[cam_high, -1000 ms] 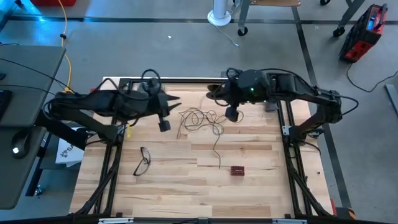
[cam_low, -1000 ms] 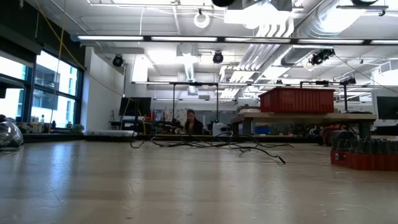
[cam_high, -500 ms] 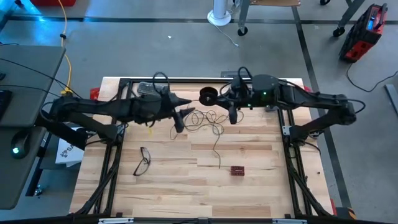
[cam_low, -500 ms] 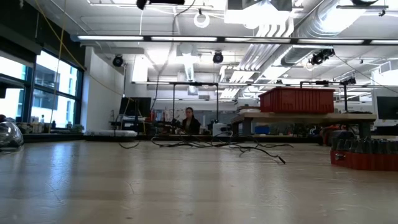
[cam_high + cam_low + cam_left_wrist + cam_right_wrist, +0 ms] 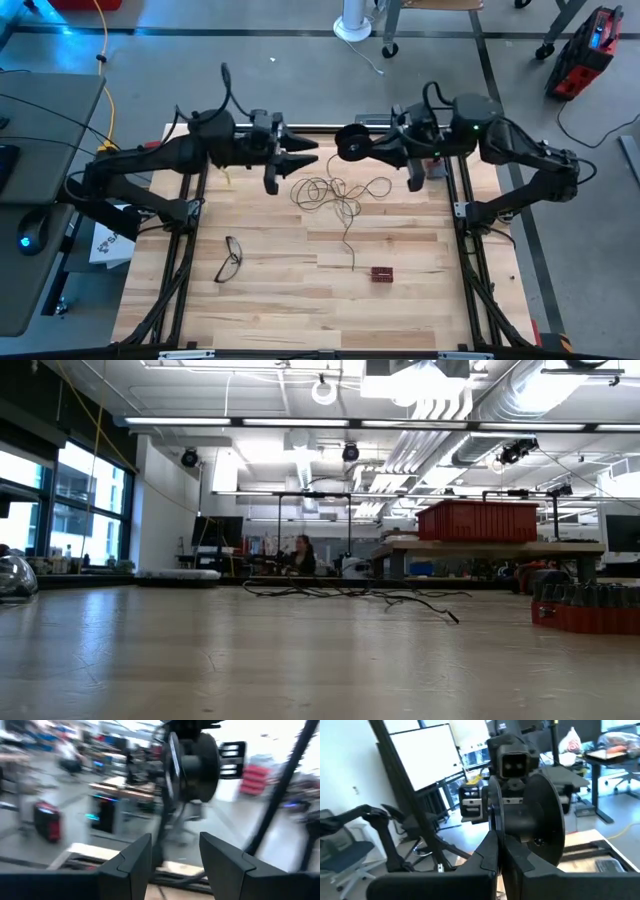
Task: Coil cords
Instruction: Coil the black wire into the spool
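The thin dark wire [image 5: 335,192] lies in loose loops on the wooden table, one tail running toward the near edge [image 5: 352,262]; it also shows in the low view [image 5: 345,592]. The small round black reel [image 5: 350,143] is held above the table's far part by my right gripper [image 5: 374,148], which is shut on it [image 5: 497,851]. My left gripper [image 5: 308,153] is open and empty, level, pointing at the reel from the left; the reel shows ahead of its fingers [image 5: 192,767]. Whether the wire joins the reel, I cannot tell. My right gripper pinches the reel by the rim of one flange [image 5: 494,822] between its two fingers. The fingers lie level and come from the table's right, pointing left. The reel is lifted clear of the table, out ahead of the fingertips.
Black-framed eyeglasses [image 5: 230,258] lie at the near left of the table, and a small dark red block [image 5: 381,273] lies near the wire's tail; the block also shows in the low view [image 5: 585,610]. A yellow cable [image 5: 108,90] hangs off the table's left. A person sits far behind the table [image 5: 300,555].
My right gripper has risen from the wire pile with the reel, turned from pointing down to level, and drawn back toward the table's right and far edge. My left gripper has risen, moved toward the far edge and turned level toward the reel. The wire loops have shifted slightly.
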